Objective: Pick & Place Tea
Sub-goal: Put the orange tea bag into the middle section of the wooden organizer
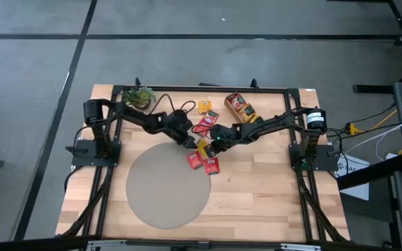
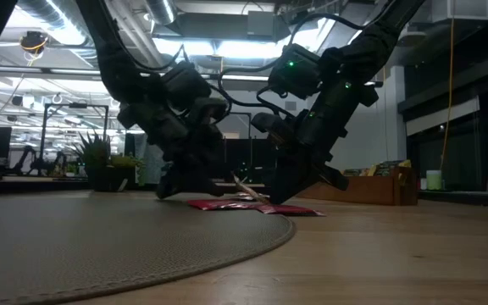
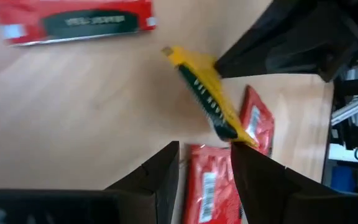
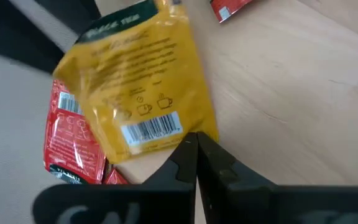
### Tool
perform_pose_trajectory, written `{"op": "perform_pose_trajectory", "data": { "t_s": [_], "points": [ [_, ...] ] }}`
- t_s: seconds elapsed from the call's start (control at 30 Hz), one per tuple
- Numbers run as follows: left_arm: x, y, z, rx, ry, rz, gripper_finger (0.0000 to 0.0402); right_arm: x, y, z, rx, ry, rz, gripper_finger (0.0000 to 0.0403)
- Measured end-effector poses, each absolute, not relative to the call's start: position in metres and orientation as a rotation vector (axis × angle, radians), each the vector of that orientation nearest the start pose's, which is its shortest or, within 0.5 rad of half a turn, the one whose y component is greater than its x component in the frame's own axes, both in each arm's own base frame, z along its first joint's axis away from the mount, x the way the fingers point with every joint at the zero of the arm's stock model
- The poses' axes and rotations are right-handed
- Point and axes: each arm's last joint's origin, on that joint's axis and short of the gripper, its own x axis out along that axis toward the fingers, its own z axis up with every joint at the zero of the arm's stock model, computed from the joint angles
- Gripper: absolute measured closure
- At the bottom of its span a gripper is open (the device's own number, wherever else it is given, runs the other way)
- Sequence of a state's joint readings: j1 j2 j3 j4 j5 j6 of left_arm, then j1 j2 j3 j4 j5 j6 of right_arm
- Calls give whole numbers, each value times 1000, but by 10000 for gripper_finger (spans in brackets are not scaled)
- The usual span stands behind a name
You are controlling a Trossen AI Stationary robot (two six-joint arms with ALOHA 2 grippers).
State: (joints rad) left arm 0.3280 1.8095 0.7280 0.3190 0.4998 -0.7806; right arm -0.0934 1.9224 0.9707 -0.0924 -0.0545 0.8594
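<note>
With the right gripper point(image 4: 194, 149) pinching a yellow tea sachet point(image 4: 143, 93) mid-table and the left gripper point(image 3: 205, 163) open, red sachets point(image 1: 202, 162) lie unplaced: early days, I judge.

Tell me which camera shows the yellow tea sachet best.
The right wrist view: the yellow sachet fills it, pinched by the right gripper. The left wrist view shows it edge-on, the high view tiny, the low view barely.

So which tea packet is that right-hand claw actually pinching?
Find the round grey mat on the wooden table. At its far edge the two grippers meet, and the right gripper is shut on the yellow sachet. It is tilted; the red sachets beside it lie flat.
</note>
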Motion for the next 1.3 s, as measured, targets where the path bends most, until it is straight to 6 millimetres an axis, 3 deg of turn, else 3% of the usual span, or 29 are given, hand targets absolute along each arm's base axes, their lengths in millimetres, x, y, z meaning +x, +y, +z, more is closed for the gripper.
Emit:
{"op": "perform_pose_trajectory", "data": {
  "t_s": [0.63,0.93,1.3],
  "points": [
    [288,129,113,-1145,694,71,260,349,-31,103,839,969,-473,396],
    [297,111,105,-1112,749,18,260,349,-31,103,831,969,-469,396],
    [296,118,102,-1095,725,38,260,349,-31,103,830,967,-469,396]
  ]
}}
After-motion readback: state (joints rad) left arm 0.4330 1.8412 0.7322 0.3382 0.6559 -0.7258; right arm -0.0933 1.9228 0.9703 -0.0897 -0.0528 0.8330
